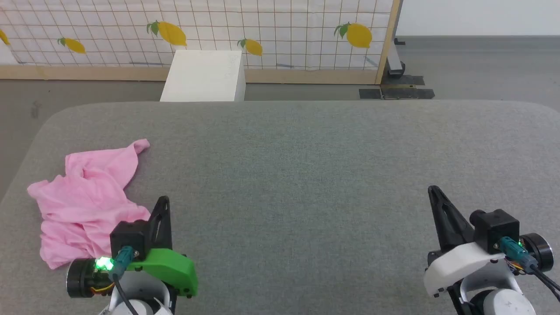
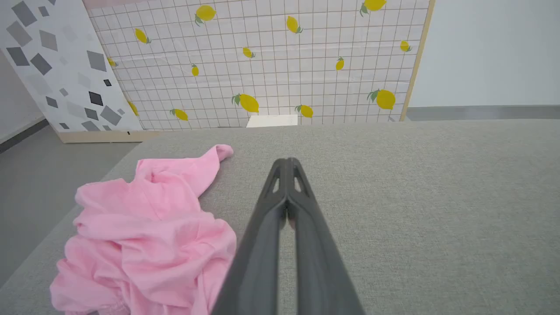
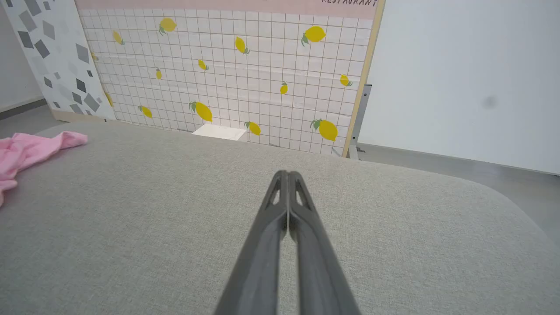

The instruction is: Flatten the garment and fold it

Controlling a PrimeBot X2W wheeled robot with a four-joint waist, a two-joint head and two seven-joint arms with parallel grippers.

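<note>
Very early in this one, by the look of it. The garment (image 1: 85, 197) lies in a crumpled pink heap at the lower left of the head view, on the grey pad (image 1: 306, 153), close to its left edge. Nothing flat about it: folds are piled over folds, and one narrow end trails off toward the upper right. I can't pick out a waistband or tag from here.

The left gripper (image 1: 164, 201) sits at the lower left, fingers pressed together, holding nothing. Its tip is just beside the heap's right edge. In the left wrist view the pink sits to the left of the closed fingers, near them but, as far as I can tell, not touched.

The right gripper (image 1: 433, 189), at the lower right, is likewise pinched closed and empty. It is well apart from the cloth, with a wide stretch of pad between. In its wrist view the garment is just a pink scrap at the far left edge.

So the score: flattening not begun, folding not begun. All of it is left, I'd judge. A gripper has to open and take an edge, the heap should probably come toward the middle where both arms reach, then it gets spread smooth and folded. The left arm looks best placed for the first grab.
</note>
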